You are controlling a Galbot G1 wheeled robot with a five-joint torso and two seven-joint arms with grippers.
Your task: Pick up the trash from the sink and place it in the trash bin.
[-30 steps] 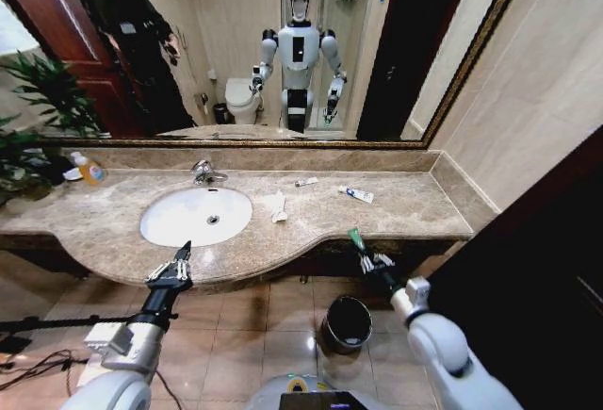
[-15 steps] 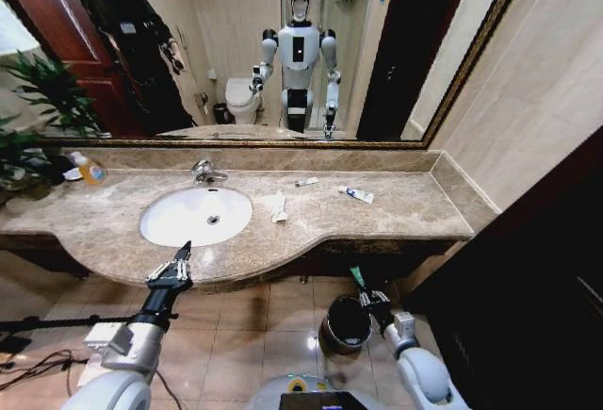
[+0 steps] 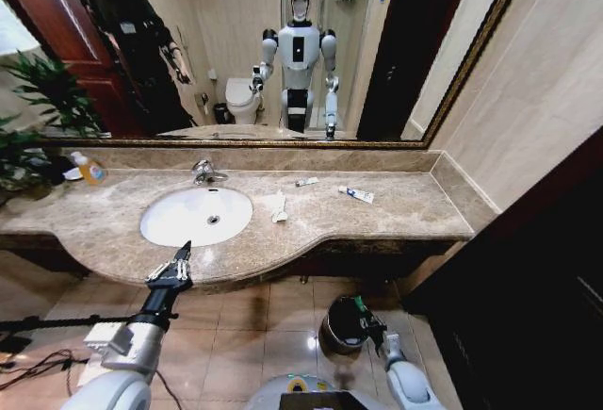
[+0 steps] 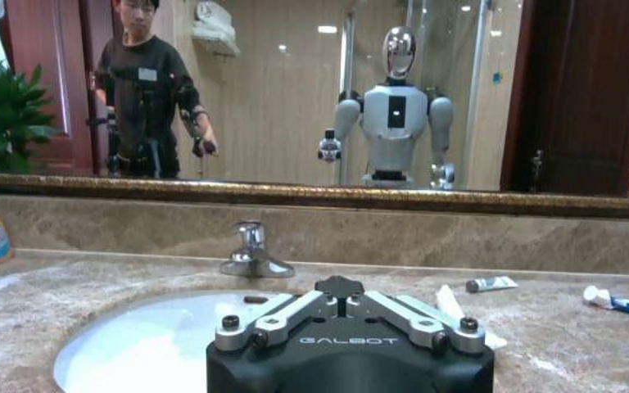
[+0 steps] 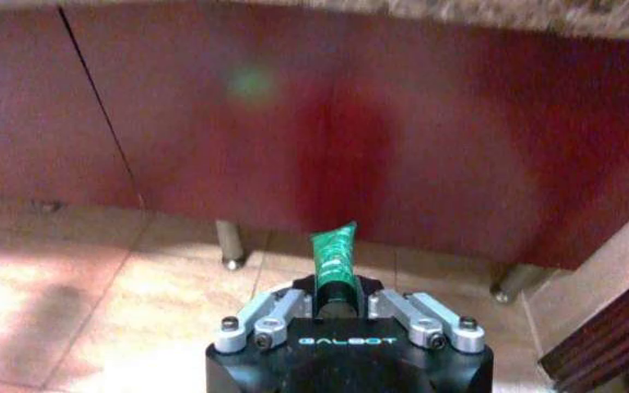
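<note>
The step in hand looks like dropping 1 piece of trash, so the release should wait until the tube hangs squarely over the bin's mouth, clear of the rim.

Going left to right: the soap bottle (image 3: 90,171) stands at the far left of the counter and is not litter. The left gripper (image 3: 171,270) hovers at the counter's front edge, just before the sink (image 3: 196,216), fingers closed and holding nothing. Beside the basin lies a crumpled tissue (image 3: 276,206), then a small white tube (image 3: 306,182) and a toothpaste tube (image 3: 356,193), all on the counter and well apart from either gripper.

Lower down, the trash bin (image 3: 345,323) sits on the floor under the counter. The right gripper (image 3: 362,312) is at its rim, clamped on a green tube (image 5: 333,255) that sticks up between the fingers.

The counter's overhang and the cabinet legs (image 5: 230,243) crowd the bin, so I would keep the arm low when lifting away.
</note>
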